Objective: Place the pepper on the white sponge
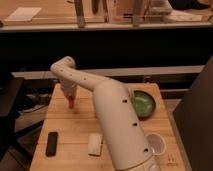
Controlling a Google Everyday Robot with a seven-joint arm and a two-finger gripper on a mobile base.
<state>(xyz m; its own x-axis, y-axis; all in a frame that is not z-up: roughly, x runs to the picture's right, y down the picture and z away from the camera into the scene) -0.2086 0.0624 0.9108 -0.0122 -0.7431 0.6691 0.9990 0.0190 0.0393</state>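
My gripper [71,99] is at the far left of the wooden table [80,125], at the end of the big white arm that crosses the middle of the view. It is partly open and empty, and its red-orange fingertips poke down just above the tabletop. The white sponge [95,144] lies flat near the table's front edge, well in front of the gripper and a little to the right. The arm's lower part hides the table just right of the sponge.
A black flat rectangle [51,143] lies at the front left, left of the sponge. A green bowl [143,104] sits at the right, and a white cup [156,144] at the front right. A dark counter runs behind the table.
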